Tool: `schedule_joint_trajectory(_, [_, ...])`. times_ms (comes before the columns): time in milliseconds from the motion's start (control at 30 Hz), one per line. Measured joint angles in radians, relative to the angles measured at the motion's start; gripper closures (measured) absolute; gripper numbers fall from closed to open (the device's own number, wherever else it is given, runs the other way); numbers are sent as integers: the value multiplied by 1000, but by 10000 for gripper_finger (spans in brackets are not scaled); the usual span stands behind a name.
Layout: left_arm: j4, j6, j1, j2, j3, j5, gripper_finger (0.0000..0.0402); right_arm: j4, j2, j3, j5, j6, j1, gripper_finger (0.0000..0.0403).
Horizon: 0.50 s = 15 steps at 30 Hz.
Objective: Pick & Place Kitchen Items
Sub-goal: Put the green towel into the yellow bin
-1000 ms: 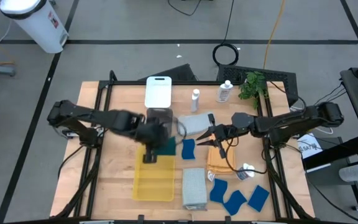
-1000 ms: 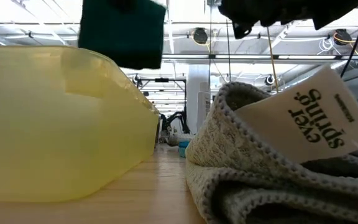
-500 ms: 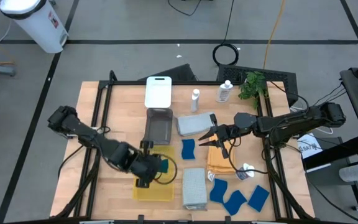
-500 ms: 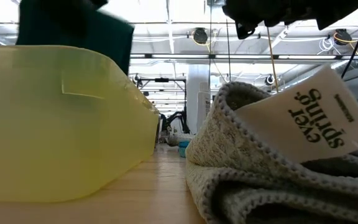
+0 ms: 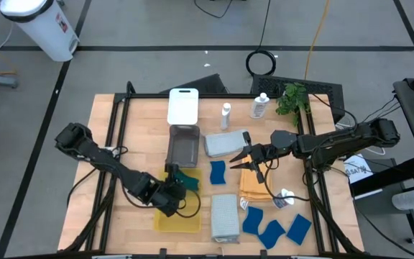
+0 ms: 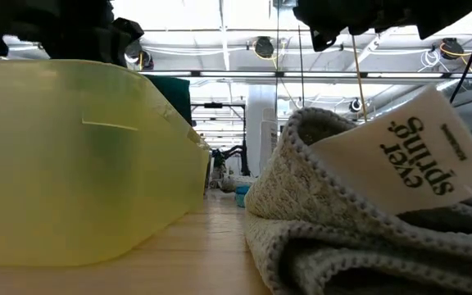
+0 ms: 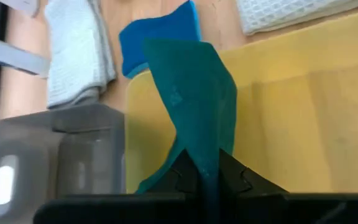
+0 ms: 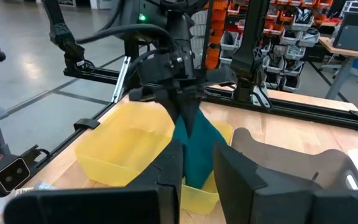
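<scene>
A dark teal cloth [image 7: 197, 93] hangs from my left gripper [image 7: 208, 177], which is shut on it above the far end of the yellow tray [image 5: 182, 219]. The right wrist view shows that gripper [image 8: 180, 93] pointing down with the cloth [image 8: 194, 146] below it. My right gripper [image 5: 241, 160] hovers level between the grey cloth [image 5: 225, 144] and the orange cloth [image 5: 254, 185], its fingers slightly apart and holding nothing. Another pale grey cloth [image 5: 224, 216], blue sponges [image 5: 218, 173] [image 5: 272, 229] and white bottles [image 5: 226, 115] [image 5: 260, 106] lie on the table. My left gripper pinches the teal cloth's upper end [image 7: 207, 163] between its two fingers, coming slanting down from the table's left. The cloth hangs slack below the fingers. Its lower part [image 8: 196, 171] reaches inside the yellow tray; whether it touches the tray's floor does not show.
A grey tray [image 5: 184, 147] and a white tray [image 5: 183, 106] stand in a row beyond the yellow one. A green plant [image 5: 291, 98] is at the far right. The near pale grey cloth carries a paper label [image 6: 408, 156].
My left gripper has gone down and toward the table's near edge, from over the grey tray to over the yellow tray, turning as it went. The teal cloth has sunk with it from above the tray's rim to inside the tray.
</scene>
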<state>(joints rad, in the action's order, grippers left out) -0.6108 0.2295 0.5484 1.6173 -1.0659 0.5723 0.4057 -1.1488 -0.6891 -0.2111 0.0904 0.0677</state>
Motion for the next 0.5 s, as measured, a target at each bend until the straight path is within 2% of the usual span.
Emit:
schedule_joint_trajectory(200, [-18, 5, 0, 0, 2, 29, 393, 0, 0, 0, 0, 0, 0, 344])
schedule_joint_trajectory(367, [-18, 43, -12, 0, 2, -82, 366, -4, 0, 0, 0, 0, 0, 344])
schedule_joint_trajectory(500, [-20, 61, -29, 0, 2, -101, 354, -6, 0, 0, 0, 0, 0, 344])
